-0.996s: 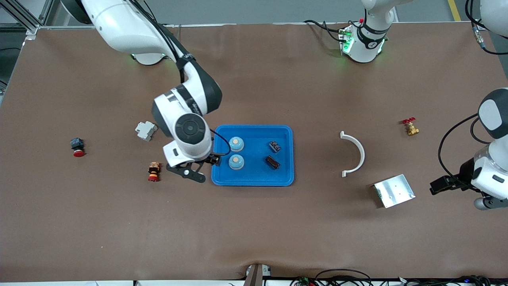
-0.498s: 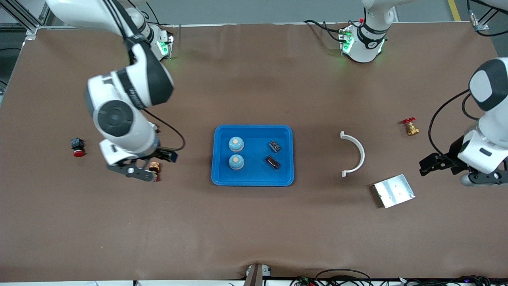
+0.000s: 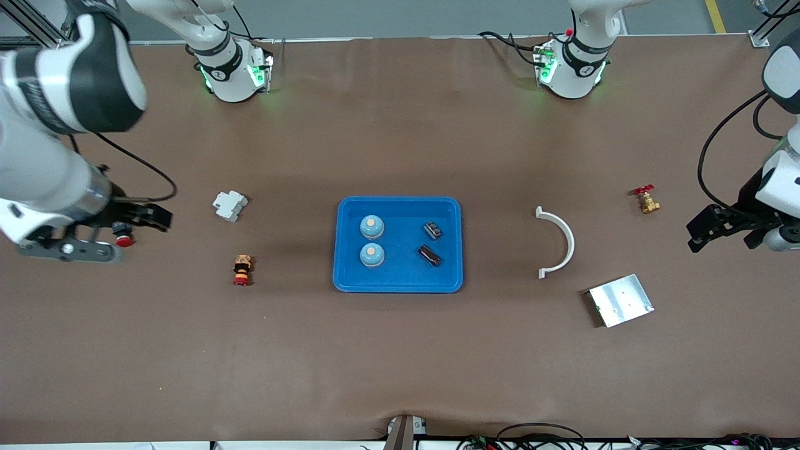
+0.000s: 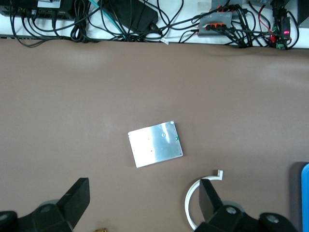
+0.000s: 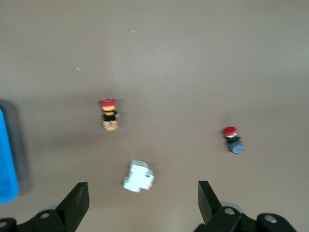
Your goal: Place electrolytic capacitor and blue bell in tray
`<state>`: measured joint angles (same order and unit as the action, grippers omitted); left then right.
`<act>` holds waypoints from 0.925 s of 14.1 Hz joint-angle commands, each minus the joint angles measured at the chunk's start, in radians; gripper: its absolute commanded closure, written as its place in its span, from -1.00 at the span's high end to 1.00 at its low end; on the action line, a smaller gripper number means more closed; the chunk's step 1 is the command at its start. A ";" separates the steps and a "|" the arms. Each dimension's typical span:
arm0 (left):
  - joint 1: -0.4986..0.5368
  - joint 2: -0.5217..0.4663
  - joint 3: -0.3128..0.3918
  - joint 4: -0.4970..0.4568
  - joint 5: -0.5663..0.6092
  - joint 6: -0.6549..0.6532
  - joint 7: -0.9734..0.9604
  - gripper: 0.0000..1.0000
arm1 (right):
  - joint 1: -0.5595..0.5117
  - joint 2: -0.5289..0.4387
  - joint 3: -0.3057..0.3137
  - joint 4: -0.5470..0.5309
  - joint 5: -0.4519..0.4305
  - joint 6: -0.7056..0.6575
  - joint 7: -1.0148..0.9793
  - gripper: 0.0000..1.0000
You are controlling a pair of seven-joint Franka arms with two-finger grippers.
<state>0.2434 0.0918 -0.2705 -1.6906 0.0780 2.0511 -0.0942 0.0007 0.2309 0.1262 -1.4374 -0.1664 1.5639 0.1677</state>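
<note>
The bright-blue tray lies mid-table. In it stand two blue bells and, beside them, two small dark capacitor parts. My right gripper is up in the air at the right arm's end of the table, open and empty. A corner of the tray shows in the right wrist view. My left gripper hangs at the left arm's end, open and empty. The tray's edge shows in the left wrist view.
A white breaker, an orange-and-red button and a red button lie toward the right arm's end. A white curved piece, a silver plate and a brass valve lie toward the left arm's end.
My right arm has swung away from the tray's edge to the right arm's end of the table. My left gripper has drawn back toward the robots' side. The tray's contents have not moved.
</note>
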 commanded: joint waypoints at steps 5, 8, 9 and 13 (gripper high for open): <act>0.005 -0.076 0.001 -0.011 -0.027 -0.170 0.013 1.00 | -0.189 -0.110 0.010 -0.037 0.212 0.008 -0.249 1.00; 0.007 -0.101 0.002 -0.011 -0.047 -0.216 0.013 1.00 | -0.237 -0.128 0.010 -0.037 0.223 0.028 -0.329 1.00; 0.008 -0.109 0.005 -0.011 -0.070 -0.227 0.013 1.00 | -0.244 -0.139 0.009 -0.037 0.223 0.027 -0.339 1.00; 0.039 -0.164 0.011 -0.009 -0.113 -0.265 0.014 1.00 | -0.243 -0.199 0.010 -0.046 0.212 0.012 -0.341 1.00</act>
<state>0.2655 -0.0150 -0.2648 -1.6875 0.0024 1.8190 -0.0942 -0.2305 0.0950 0.1254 -1.4405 0.0335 1.5742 -0.1573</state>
